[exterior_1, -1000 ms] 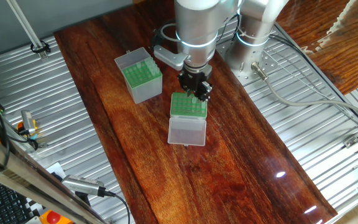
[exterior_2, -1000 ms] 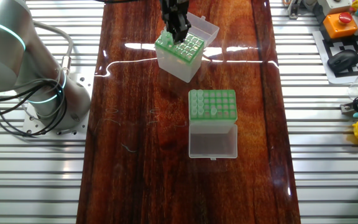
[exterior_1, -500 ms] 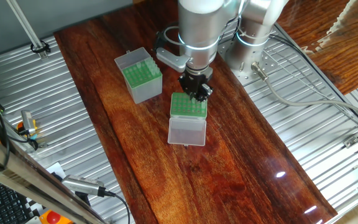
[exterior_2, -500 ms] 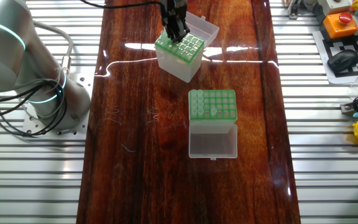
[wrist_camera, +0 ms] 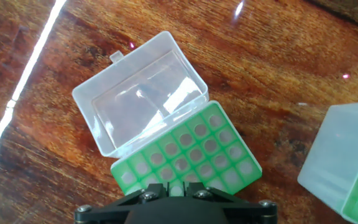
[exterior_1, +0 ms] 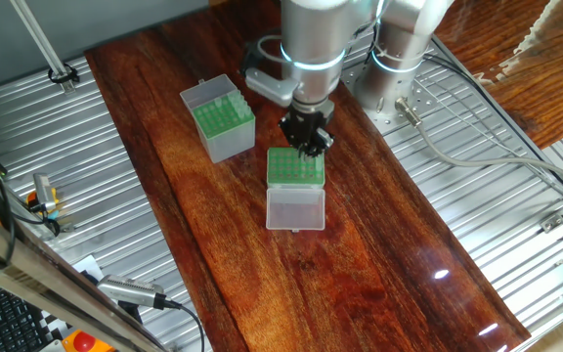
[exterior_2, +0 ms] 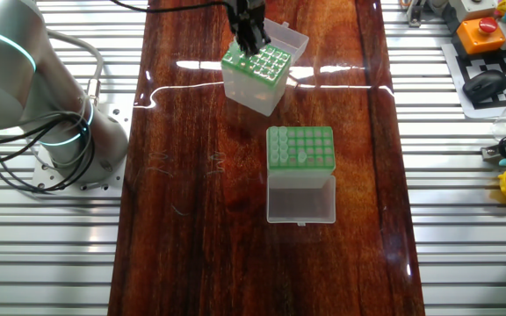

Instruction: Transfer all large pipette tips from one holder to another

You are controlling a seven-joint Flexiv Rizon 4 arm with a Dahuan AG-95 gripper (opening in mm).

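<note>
Can spot slender translucent whitish pipette tips (exterior_2: 276, 140) as pale round tops in the green rack of the grey-sided taller box (exterior_2: 321, 156), well apart from the arm, standing upright, long axis vertical, points down and hidden inside. Can also make out one in the small whitish translucent box with the green perforated top (wrist_camera: 185, 158), clear hinged lid (wrist_camera: 138, 102) flung open on the dark wooden table (exterior_2: 191, 219). Right at that rack's edge now, the black two-finger gripper (exterior_1: 307, 144), fingertips cut off in the hand view, is closed on a pipette tip.
</note>
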